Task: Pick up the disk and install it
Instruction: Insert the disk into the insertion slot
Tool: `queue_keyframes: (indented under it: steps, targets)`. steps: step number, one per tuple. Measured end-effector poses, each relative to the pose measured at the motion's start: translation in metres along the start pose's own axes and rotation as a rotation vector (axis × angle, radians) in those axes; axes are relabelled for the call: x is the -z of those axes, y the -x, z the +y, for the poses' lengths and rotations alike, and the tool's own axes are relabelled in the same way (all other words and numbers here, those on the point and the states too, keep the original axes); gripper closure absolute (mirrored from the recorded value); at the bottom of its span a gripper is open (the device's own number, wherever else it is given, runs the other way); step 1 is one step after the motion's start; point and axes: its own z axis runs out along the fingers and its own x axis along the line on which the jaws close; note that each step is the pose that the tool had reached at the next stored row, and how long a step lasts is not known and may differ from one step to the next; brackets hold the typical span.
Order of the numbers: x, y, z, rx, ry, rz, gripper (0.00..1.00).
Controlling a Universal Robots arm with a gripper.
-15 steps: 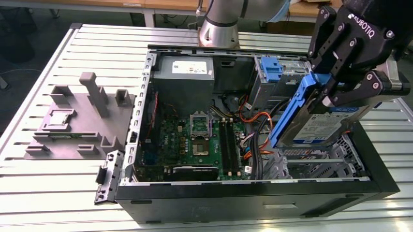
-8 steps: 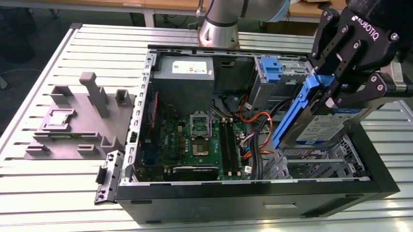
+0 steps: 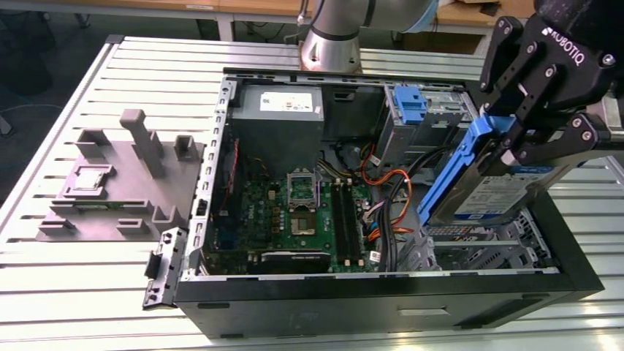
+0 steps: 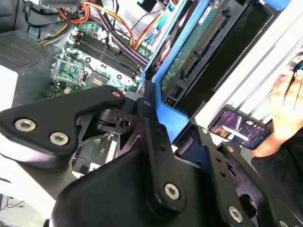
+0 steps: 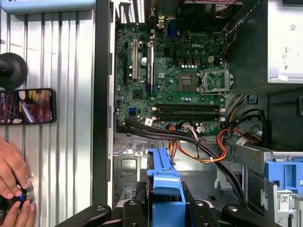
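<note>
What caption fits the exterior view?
Robot gripper holds the disk, tilted, above the open computer case.

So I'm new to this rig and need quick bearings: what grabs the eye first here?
The gripper holds the disk tilted above the drive bay at the exterior view's right. Below lies the open computer case with its green motherboard. In the first wrist view, a person's hand rests near a phone.
</note>
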Motion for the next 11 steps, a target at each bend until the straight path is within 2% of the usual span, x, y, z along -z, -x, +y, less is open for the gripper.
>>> queue_keyframes:
  steps: [11]
  targets:
    - [-0.0039, -0.0023, -0.008, 0.0, 0.0, 0.0003, 0.63]
